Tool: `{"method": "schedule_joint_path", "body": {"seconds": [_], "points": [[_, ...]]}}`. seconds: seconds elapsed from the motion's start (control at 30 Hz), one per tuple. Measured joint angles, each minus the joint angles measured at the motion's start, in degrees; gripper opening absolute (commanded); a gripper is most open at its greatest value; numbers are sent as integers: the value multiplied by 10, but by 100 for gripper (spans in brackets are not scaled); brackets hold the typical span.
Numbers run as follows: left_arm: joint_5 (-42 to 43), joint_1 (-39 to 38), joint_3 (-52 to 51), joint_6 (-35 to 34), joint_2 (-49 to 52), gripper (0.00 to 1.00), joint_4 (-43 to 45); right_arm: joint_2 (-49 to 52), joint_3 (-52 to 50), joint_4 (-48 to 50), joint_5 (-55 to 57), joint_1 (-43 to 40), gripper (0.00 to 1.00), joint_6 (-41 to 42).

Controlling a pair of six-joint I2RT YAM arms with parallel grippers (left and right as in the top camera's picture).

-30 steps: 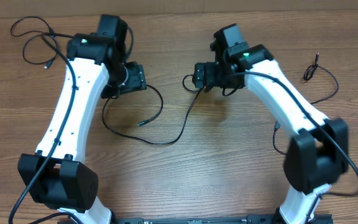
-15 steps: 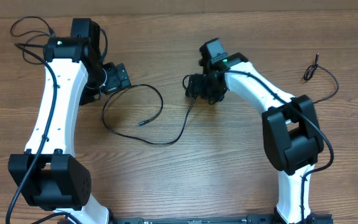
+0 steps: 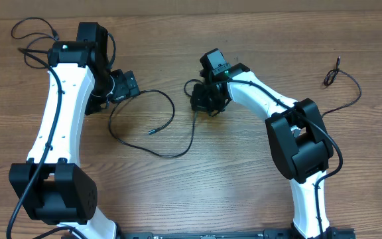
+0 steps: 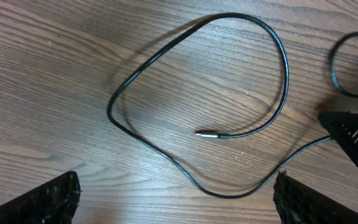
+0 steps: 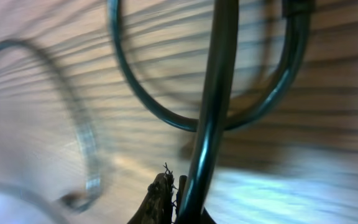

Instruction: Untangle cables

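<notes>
A long thin black cable [image 3: 171, 154] lies in a loop on the wooden table, its silvery plug tip [image 3: 150, 131] inside the loop. My left gripper [image 3: 136, 86] hovers open at the loop's upper left with nothing between its fingers. The left wrist view shows the loop [image 4: 166, 53] and the tip [image 4: 207, 133] beyond my open gripper [image 4: 176, 208]. My right gripper [image 3: 199, 101] is shut on the other end of this cable. Its wrist view, blurred, shows the cable [image 5: 211, 118] pinched between the shut fingers [image 5: 160, 199]. A small coil [image 3: 192, 85] curls beside it.
A second black cable [image 3: 33, 32] lies at the far left corner behind the left arm. A third cable [image 3: 342, 74] lies at the far right. The right arm's dark gripper [image 4: 356, 134] shows at the right edge of the left wrist view.
My right gripper has moved left and shut on the cable's end, dragging that end left. The left arm swung left, opened fully, then held still.
</notes>
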Motion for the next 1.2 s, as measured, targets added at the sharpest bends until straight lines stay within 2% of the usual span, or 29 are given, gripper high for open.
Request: {"method": "schedule_joint_path", "body": {"seconds": [0.1, 0.23, 0.27, 0.3, 0.4, 0.5, 0.73, 0.87, 1.07, 1.2], "points": [[4, 0, 0, 7, 0, 100, -1, 0, 18, 3, -54, 0, 6, 3], [31, 0, -6, 39, 0, 100, 1, 0, 78, -6, -109, 0, 75, 7], [38, 0, -8, 47, 0, 100, 0, 0, 94, -11, -112, 0, 89, 8], [45, 0, -10, 56, 0, 100, 0, 0, 112, -19, -114, 0, 98, 8], [89, 0, -23, 103, 0, 99, -2, 0, 157, -67, -76, -7, 100, 8], [125, -1, -33, 124, 0, 100, 2, 0, 158, -114, -47, -26, 100, 8], [171, -43, -99, 143, 0, 96, 38, 0, 158, -146, -22, -131, 100, 8], [177, -106, -157, 189, 1, 95, 94, 0, 158, -186, -13, -215, 100, 8], [108, -195, -204, 221, 2, 91, 174, 0, 158, -232, -9, -258, 100, -40], [39, -226, -209, 231, 2, 78, 180, 0, 158, -242, -9, -255, 100, -74]]}}
